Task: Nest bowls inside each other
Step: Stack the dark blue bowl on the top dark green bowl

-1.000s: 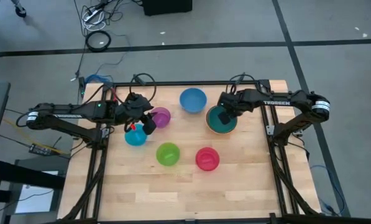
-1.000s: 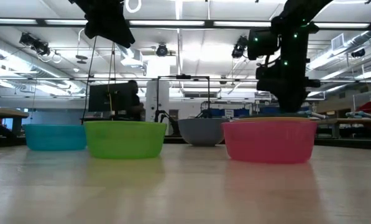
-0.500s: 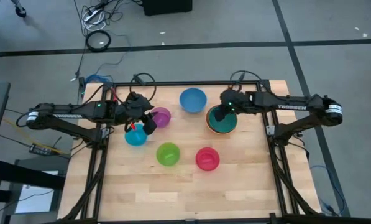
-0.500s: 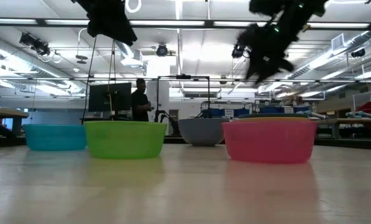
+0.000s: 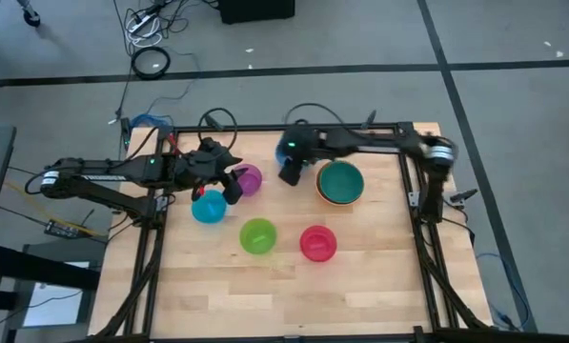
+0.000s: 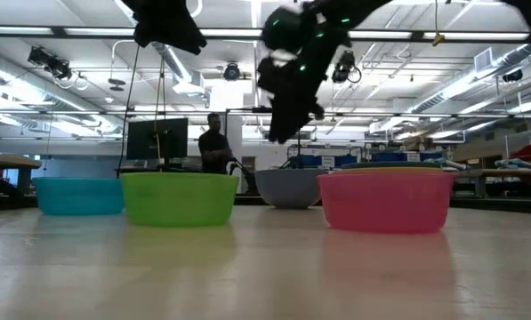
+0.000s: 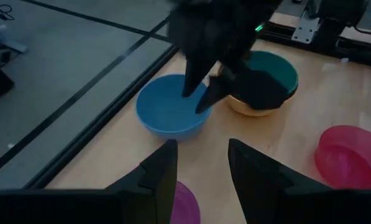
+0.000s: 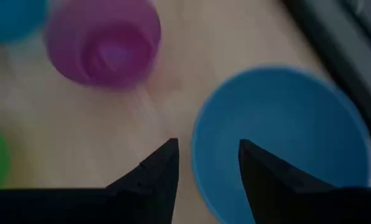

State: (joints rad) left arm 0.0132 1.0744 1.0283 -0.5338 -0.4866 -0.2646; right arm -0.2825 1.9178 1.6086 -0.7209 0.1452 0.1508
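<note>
My right gripper (image 5: 289, 173) hangs open above the blue bowl (image 8: 278, 143) at the table's far middle. In the right wrist view its fingers stand on either side of the bowl's rim, above it and apart from it. The teal bowl (image 5: 341, 179) sits nested in the orange bowl (image 5: 323, 194) to the right. My left gripper (image 5: 233, 187) waits open in the air over the purple bowl (image 5: 250, 177), beside the cyan bowl (image 5: 207, 209). The green bowl (image 5: 257, 235) and the pink-red bowl (image 5: 318, 243) rest on the table nearer the front.
The wooden table (image 5: 284, 291) has bare room along its near half. A dark frame rail (image 5: 265, 128) runs along the far edge behind the blue bowl. In the low view a person (image 6: 215, 147) stands in the room beyond the table.
My right gripper has swung from above the teal-and-orange stack toward the table's left, rising a little and rolling, and now hangs over the blue bowl. The bowls have stayed where they were. The person in the background has walked rightward.
</note>
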